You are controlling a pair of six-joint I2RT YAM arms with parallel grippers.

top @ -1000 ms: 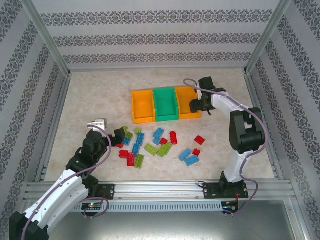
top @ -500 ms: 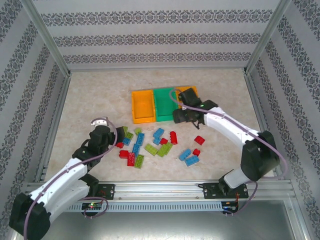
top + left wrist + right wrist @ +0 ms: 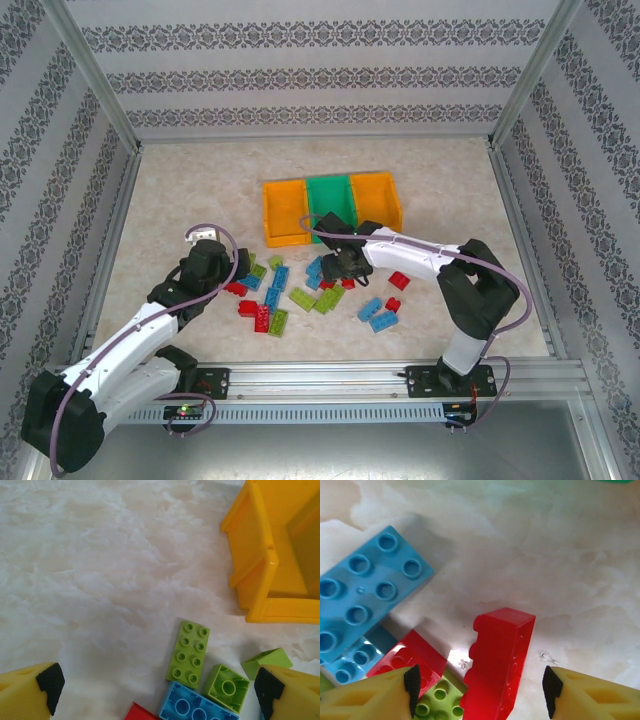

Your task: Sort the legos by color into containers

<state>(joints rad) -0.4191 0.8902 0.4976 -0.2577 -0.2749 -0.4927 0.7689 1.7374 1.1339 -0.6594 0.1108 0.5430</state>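
Observation:
The legos lie scattered in red, blue and lime green in front of the containers: an orange bin, a green bin and a second orange bin. My right gripper is low over the pile and open. A red brick lies on its side between its fingers, with gaps on both sides. My left gripper hangs open at the pile's left edge. Below it are a lime green plate, an upturned blue brick and a small upturned green brick.
A blue brick, another red brick and a green one crowd the right gripper's left finger. The left orange bin's corner is just beyond the left gripper. Loose red and blue bricks lie to the right.
The right arm has swung from the right orange bin down to the pile, its jaws narrowing around a red brick. The left gripper has edged forward over the pile's left edge, still wide open.

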